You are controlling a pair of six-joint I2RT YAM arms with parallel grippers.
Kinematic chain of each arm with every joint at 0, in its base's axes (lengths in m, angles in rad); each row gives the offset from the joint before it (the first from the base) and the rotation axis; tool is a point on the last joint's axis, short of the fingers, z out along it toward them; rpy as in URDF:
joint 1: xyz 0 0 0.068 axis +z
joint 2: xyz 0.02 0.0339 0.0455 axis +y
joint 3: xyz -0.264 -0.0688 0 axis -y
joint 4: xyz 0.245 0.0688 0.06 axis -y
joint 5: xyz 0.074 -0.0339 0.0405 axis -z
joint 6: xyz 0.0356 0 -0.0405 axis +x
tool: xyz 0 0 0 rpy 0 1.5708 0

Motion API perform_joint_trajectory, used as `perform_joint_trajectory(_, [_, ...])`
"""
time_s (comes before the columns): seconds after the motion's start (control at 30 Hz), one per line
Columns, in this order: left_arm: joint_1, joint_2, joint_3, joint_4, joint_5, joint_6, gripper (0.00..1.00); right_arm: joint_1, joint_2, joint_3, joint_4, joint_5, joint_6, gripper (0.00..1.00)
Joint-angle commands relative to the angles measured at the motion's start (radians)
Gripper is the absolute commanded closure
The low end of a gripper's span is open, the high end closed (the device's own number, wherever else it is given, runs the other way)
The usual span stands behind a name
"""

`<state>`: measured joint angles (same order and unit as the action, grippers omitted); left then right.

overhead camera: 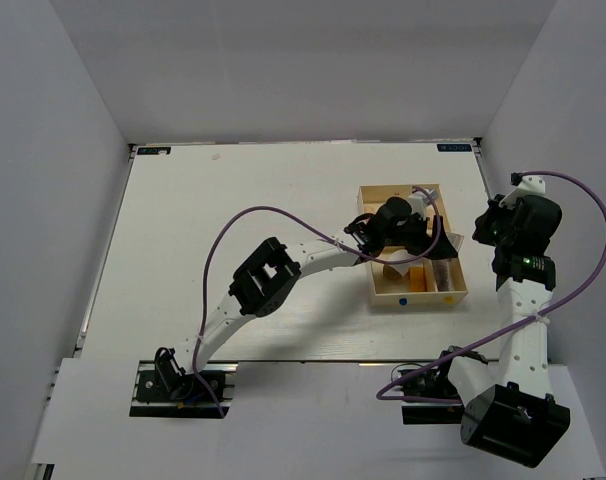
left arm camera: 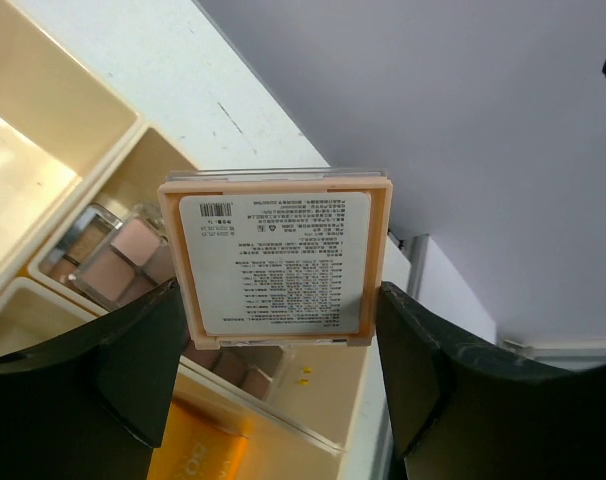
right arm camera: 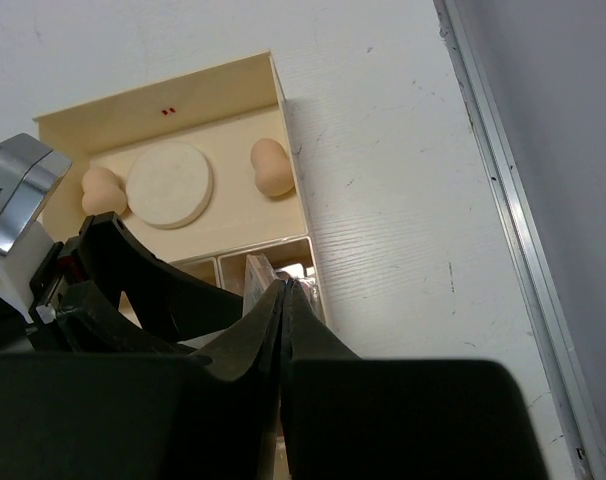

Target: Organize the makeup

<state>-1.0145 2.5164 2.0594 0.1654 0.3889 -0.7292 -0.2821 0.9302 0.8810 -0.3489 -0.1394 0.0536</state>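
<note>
My left gripper [overhead camera: 401,238] hangs over the pale wooden box [overhead camera: 415,297]. In the left wrist view it [left arm camera: 280,330] is shut on the square pinkish compact [left arm camera: 276,258], label side up, gripped by its lower edges. Below it a brown eyeshadow palette [left arm camera: 111,262] lies in a compartment and the orange package [left arm camera: 179,452] in the one beside it. In the right wrist view two peach egg sponges [right arm camera: 271,166] [right arm camera: 101,190] and the round cream puff [right arm camera: 169,185] lie in the far compartment. My right gripper [right arm camera: 286,286] is shut and empty at the box's right side.
The box's walls [right arm camera: 291,150] and dividers [left arm camera: 93,165] stand under both grippers. The table's right edge rail [right arm camera: 513,230] and the white side wall run close to my right arm [overhead camera: 523,250]. A purple cable [overhead camera: 253,215] loops over the left arm.
</note>
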Motion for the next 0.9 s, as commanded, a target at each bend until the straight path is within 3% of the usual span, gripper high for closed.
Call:
perform_joint_trajectory(0.0, [-0.004, -0.021, 0.039, -0.010, -0.035, 0.094, 0.38, -0.011, -0.005, 0.030, 0.008, -0.020, 0.012, 1.00])
perform_joint_trajectory(0.23, [-0.004, -0.021, 0.042, -0.015, -0.038, 0.102, 0.18, -0.009, -0.005, 0.026, 0.010, -0.025, 0.015, 1.00])
perform_joint_trajectory(0.5, [-0.004, -0.024, 0.048, -0.012, -0.038, 0.096, 0.05, -0.012, -0.007, 0.024, 0.010, -0.028, 0.018, 1.00])
perform_joint_trajectory(0.87, [-0.004, -0.076, 0.056, 0.010, -0.099, 0.103, 0.03, -0.009, -0.014, 0.056, -0.004, -0.087, 0.008, 1.00])
